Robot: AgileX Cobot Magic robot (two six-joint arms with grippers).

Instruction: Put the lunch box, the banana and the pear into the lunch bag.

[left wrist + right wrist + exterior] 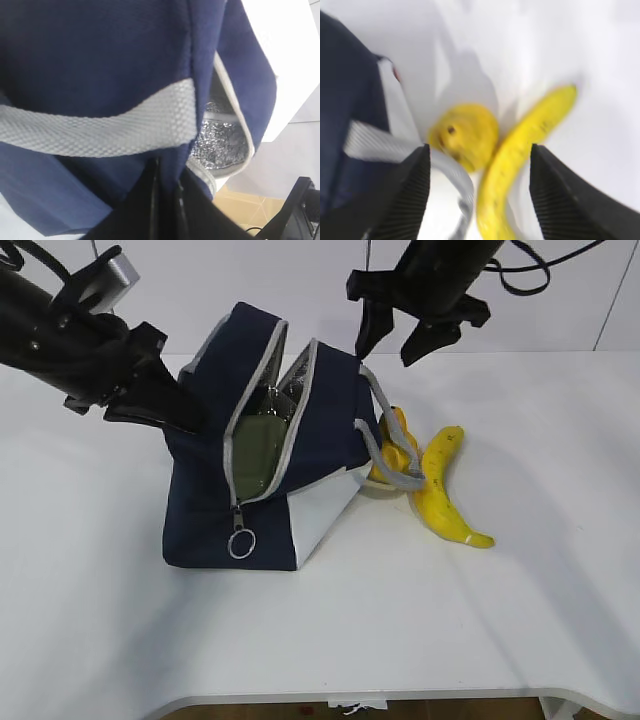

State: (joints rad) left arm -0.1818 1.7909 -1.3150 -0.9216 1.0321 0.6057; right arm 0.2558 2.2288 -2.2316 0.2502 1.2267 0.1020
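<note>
Navy bag [262, 455] unzipped on the white desk [120, 640], green-lidded box [255, 450] inside.
Left gripper [165, 405] pinches the bag's left-side fabric, jaws pressed together; right gripper [400, 335] hangs spread above the banana [443, 490] and pear [395, 445], both beside the bag's right end.
</note>
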